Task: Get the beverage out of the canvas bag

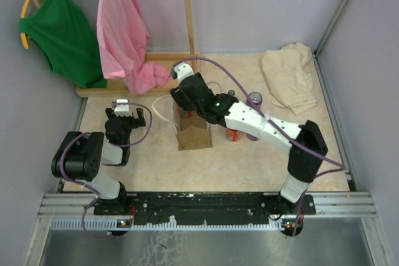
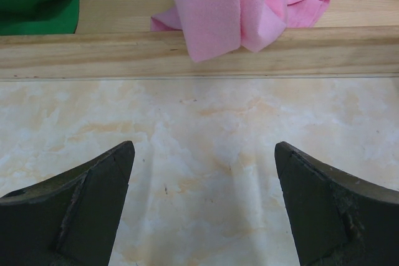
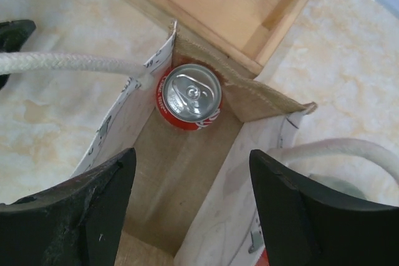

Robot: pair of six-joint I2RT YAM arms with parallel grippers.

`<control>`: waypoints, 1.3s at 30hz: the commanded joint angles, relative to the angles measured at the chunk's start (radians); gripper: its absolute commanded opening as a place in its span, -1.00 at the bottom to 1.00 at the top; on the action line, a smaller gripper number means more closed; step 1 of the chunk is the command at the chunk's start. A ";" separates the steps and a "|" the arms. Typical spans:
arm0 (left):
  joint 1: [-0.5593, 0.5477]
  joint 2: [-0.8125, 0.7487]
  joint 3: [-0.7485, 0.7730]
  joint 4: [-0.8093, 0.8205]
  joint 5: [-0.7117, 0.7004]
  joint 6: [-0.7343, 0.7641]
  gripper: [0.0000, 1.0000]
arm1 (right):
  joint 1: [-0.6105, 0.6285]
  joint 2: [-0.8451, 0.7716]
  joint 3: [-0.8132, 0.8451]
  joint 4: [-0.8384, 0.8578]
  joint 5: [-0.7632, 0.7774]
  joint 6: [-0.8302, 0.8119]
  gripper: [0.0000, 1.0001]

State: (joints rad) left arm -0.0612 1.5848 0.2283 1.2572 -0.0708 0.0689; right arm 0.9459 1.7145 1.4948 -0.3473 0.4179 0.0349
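My right fingers [image 3: 81, 216] hang spread and empty over the open canvas bag [image 3: 268, 101], the red soda can [image 3: 189, 96] standing in its far corner ungrasped, so I reckon the whole lift-out remains; left fingers [image 2: 75, 216] gape idle over the table [image 2: 206, 123].

Left arm [image 1: 84, 157]: black rounded joint housings with a pale grey-white link between them. Purple cable [image 1: 62, 144] loops along it. Left gripper [image 2: 202, 204]: two matte black wedge fingers [image 2: 81, 210], with a small white camera block [image 1: 121, 105] at the wrist. Right arm [image 1: 305, 147]: black housings, white angular shells [image 1: 249, 118], one green light [image 1: 217, 101], second purple cable [image 1: 225, 70]. Right gripper [image 3: 190, 207]: same black fingers [image 3: 312, 216], faintly scuffed.
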 commanded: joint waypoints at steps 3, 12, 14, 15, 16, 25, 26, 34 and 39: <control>-0.003 0.010 0.013 0.028 -0.006 0.004 1.00 | -0.069 0.088 0.094 0.007 -0.129 0.064 0.60; -0.003 0.011 0.013 0.027 -0.006 0.004 1.00 | -0.105 0.178 0.118 -0.002 -0.179 0.080 0.70; -0.004 0.010 0.013 0.028 -0.006 0.004 1.00 | -0.112 0.200 0.126 0.000 -0.199 0.086 0.73; -0.004 0.010 0.013 0.028 -0.006 0.005 1.00 | -0.115 0.206 0.129 -0.001 -0.205 0.087 0.73; -0.003 0.011 0.013 0.028 -0.005 0.005 1.00 | -0.116 0.215 0.134 -0.002 -0.207 0.087 0.74; -0.005 0.011 0.013 0.027 -0.006 0.004 1.00 | -0.119 0.296 0.172 -0.004 -0.214 0.091 0.75; -0.004 0.011 0.013 0.028 -0.006 0.004 1.00 | -0.119 0.303 0.173 -0.002 -0.214 0.092 0.75; -0.005 0.010 0.013 0.028 -0.006 0.004 1.00 | -0.122 0.358 0.188 0.009 -0.190 0.104 0.32; -0.004 0.010 0.013 0.028 -0.006 0.004 1.00 | -0.122 0.370 0.190 0.032 -0.158 0.119 -0.25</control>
State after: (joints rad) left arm -0.0612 1.5848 0.2283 1.2572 -0.0708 0.0689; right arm 0.8280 2.0674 1.6314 -0.3630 0.2203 0.1402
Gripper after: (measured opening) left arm 0.998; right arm 0.516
